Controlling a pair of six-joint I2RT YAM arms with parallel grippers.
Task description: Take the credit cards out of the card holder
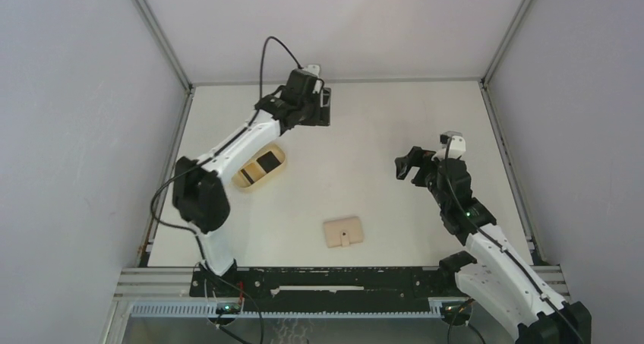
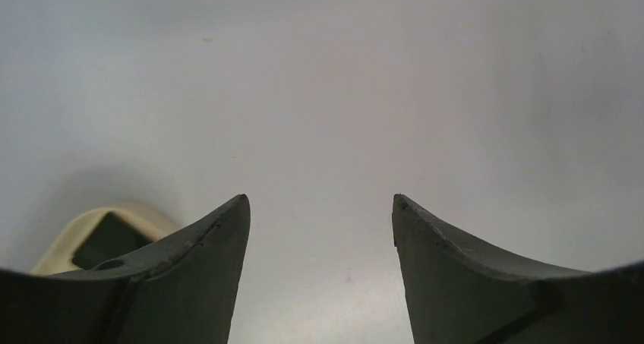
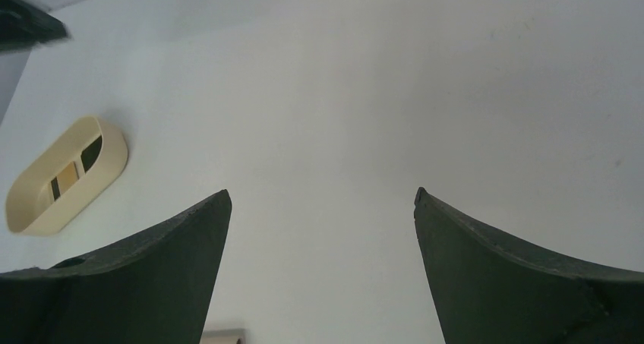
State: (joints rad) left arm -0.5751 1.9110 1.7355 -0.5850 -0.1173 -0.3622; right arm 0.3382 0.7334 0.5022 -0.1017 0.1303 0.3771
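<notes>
The left tool (image 2: 319,201) and right tool (image 3: 322,195) are hanging wide open, empty. Both credit cards (image 3: 91,153) are lying in the tray (image 3: 118,148); the card holder (image 1: 343,232) is sitting shut. Judgement: left arm should be lifting clear, sparing the tray.

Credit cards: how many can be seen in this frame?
2, both in the oval tray: the black card and the tan-brown striped card. The closed card holder could hide more.

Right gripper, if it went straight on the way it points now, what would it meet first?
Probably bare table: nothing else shows ahead of the right gripper in its wrist view. The oval tray lies left of that line; depth is unclear.
</notes>
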